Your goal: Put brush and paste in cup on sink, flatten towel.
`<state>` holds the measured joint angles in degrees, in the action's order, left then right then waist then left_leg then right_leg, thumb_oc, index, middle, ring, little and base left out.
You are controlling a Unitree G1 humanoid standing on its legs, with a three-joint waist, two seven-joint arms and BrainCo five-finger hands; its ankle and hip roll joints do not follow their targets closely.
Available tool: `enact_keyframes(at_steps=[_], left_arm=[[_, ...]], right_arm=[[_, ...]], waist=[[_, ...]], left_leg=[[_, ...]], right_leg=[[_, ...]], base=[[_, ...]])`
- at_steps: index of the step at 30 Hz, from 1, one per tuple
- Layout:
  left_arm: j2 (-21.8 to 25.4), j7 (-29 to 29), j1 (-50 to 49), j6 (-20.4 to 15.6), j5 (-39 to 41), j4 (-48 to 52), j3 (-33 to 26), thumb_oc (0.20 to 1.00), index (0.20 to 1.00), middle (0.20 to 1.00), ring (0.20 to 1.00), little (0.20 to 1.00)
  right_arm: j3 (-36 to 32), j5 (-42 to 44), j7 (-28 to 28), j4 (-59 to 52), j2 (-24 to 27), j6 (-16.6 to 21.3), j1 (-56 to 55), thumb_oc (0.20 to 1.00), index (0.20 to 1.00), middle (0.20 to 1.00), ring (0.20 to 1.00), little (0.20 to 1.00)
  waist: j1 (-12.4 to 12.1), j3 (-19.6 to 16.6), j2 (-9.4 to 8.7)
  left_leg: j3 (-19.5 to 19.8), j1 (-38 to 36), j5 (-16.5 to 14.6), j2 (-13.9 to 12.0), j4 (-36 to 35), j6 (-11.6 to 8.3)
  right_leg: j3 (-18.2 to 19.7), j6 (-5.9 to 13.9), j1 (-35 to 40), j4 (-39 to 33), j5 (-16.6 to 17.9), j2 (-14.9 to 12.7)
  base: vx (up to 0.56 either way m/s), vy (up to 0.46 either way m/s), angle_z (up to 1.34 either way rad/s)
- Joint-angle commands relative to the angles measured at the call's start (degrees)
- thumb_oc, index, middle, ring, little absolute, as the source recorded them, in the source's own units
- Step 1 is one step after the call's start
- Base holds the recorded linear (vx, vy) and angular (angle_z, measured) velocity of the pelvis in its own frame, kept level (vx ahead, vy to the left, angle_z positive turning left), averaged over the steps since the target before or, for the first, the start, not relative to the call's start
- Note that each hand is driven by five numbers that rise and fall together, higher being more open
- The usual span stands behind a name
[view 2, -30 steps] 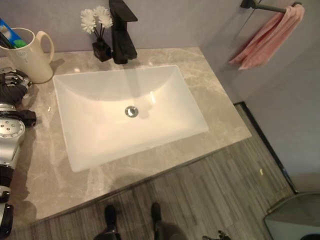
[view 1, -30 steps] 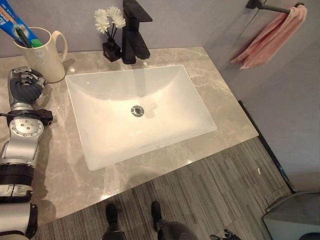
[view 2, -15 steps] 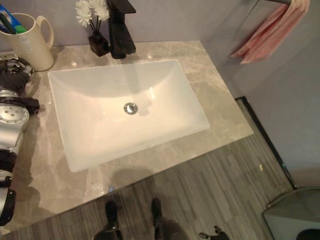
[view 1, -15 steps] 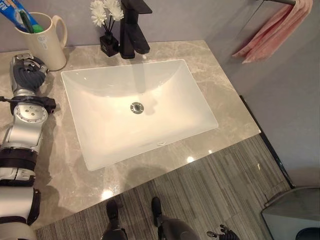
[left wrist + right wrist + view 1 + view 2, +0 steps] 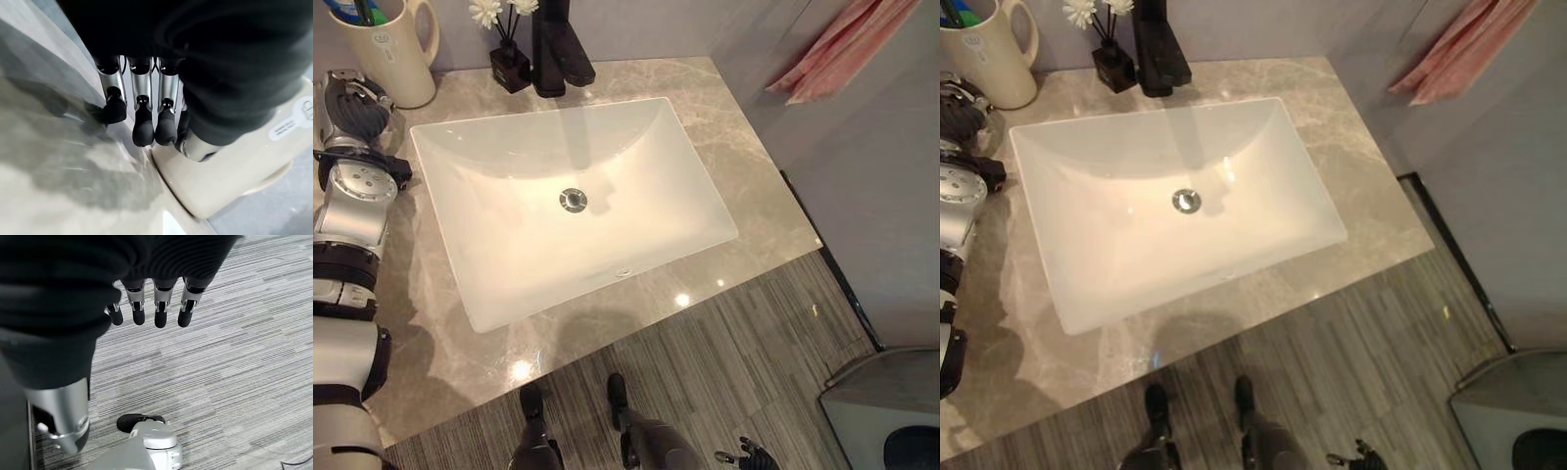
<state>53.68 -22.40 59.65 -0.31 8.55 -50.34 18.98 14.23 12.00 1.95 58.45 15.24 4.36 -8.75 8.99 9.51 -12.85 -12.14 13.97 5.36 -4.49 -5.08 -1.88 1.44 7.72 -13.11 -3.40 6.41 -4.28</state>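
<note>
A cream cup (image 5: 389, 57) with a handle stands at the back left of the grey marble counter (image 5: 724, 147). A blue paste tube (image 5: 345, 8) and a green brush (image 5: 376, 14) stick out of the cup. My left hand (image 5: 354, 106) rests on the counter just in front of the cup. Its fingers (image 5: 144, 128) are curled and hold nothing, their tips down beside the cup's base (image 5: 230, 176). A pink towel (image 5: 847, 47) hangs bunched at the upper right by the wall. My right hand (image 5: 155, 308) hangs open over the floor.
A white rectangular basin (image 5: 573, 201) is set into the middle of the counter. A black faucet (image 5: 555, 49) and a small black vase of white flowers (image 5: 507, 61) stand behind it. Grey striped floor (image 5: 754, 352) lies in front, and a grey bin (image 5: 886, 416) sits at the lower right.
The whole picture has shifted upward, so the camera moved. My left hand stays beside the cup. The brush and paste remain in the cup.
</note>
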Motion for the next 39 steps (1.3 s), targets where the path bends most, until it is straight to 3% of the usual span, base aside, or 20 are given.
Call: enact_keyframes(at_steps=[1,14,26,28,34,36,39], left_arm=[[0.2,-1.3,2.4,-0.4,-1.0,-3.8,1.5,0.200,0.200,0.200,0.200,0.200],[-1.0,-2.4,-5.1,-0.7,-0.3,1.9,-3.4,0.200,0.200,0.200,0.200,0.200],[-8.7,0.4,-33.5,-3.6,-1.8,26.0,-19.7,0.200,0.200,0.200,0.200,0.200],[-9.4,1.0,-35.7,-3.9,-1.5,28.0,-21.1,0.200,0.200,0.200,0.200,0.200],[-14.8,5.4,-50.5,-7.8,4.0,43.8,-28.7,0.200,0.200,0.200,0.200,0.200],[-17.7,9.6,-56.5,-11.0,11.6,50.7,-30.7,0.200,0.200,0.200,0.200,0.200],[-21.8,13.3,-60.7,-12.6,18.0,55.8,-30.6,0.200,0.200,0.200,0.200,0.200]], right_arm=[[0.6,1.9,0.7,-0.6,2.2,1.0,1.4,1.000,1.000,1.000,1.000,1.000],[-0.1,1.7,0.8,1.3,1.1,0.5,1.1,1.000,1.000,1.000,1.000,1.000],[-5.7,-1.1,1.0,6.9,-0.3,-0.8,0.9,1.000,1.000,1.000,1.000,1.000],[-5.9,-1.4,1.1,6.8,0.0,-0.9,0.9,1.000,1.000,1.000,1.000,1.000],[-8.7,-2.1,1.1,5.1,1.0,-0.9,1.2,1.000,1.000,1.000,1.000,1.000],[-9.9,-2.4,0.7,3.6,1.5,-0.4,1.0,1.000,1.000,1.000,1.000,1.000],[-10.9,-2.6,0.3,2.4,1.9,0.1,0.1,1.000,1.000,1.000,1.000,1.000]], waist=[[1.5,0.9,1.70],[-0.1,-0.5,2.26],[-6.4,-3.8,5.06],[-6.6,-4.1,5.28],[-7.9,-5.8,6.32],[-7.8,-6.1,7.11],[-7.3,-6.4,7.90]], left_leg=[[1.0,-0.7,-1.3,-1.4,0.1,0.24],[2.1,-2.2,-1.7,-1.1,0.1,0.39],[6.8,-6.0,-2.0,0.8,0.1,0.40],[7.0,-6.2,-2.0,1.0,0.1,0.34],[8.3,-7.6,-1.4,1.2,0.1,0.14],[8.2,-8.5,-1.2,0.8,0.1,0.14],[8.0,-9.4,-1.0,0.6,0.1,0.10]], right_leg=[[-0.7,4.88,5.8,0.3,8.0,-4.3],[-2.1,4.54,7.2,1.9,5.9,-4.3],[-8.2,2.67,13.7,4.2,0.1,-4.5],[-8.5,2.47,14.1,4.3,-0.3,-4.5],[-9.5,1.25,16.2,5.3,-2.4,-4.0],[-9.0,0.77,16.4,6.5,-3.5,-3.7],[-8.7,0.26,16.8,7.1,-4.4,-3.3]], base=[[-0.01,-0.011,-0.10],[0.00,-0.009,-0.01],[0.01,-0.015,0.25],[-0.02,-0.014,0.41],[-0.03,-0.020,0.21],[-0.06,-0.019,0.08],[-0.05,-0.015,-0.02]])
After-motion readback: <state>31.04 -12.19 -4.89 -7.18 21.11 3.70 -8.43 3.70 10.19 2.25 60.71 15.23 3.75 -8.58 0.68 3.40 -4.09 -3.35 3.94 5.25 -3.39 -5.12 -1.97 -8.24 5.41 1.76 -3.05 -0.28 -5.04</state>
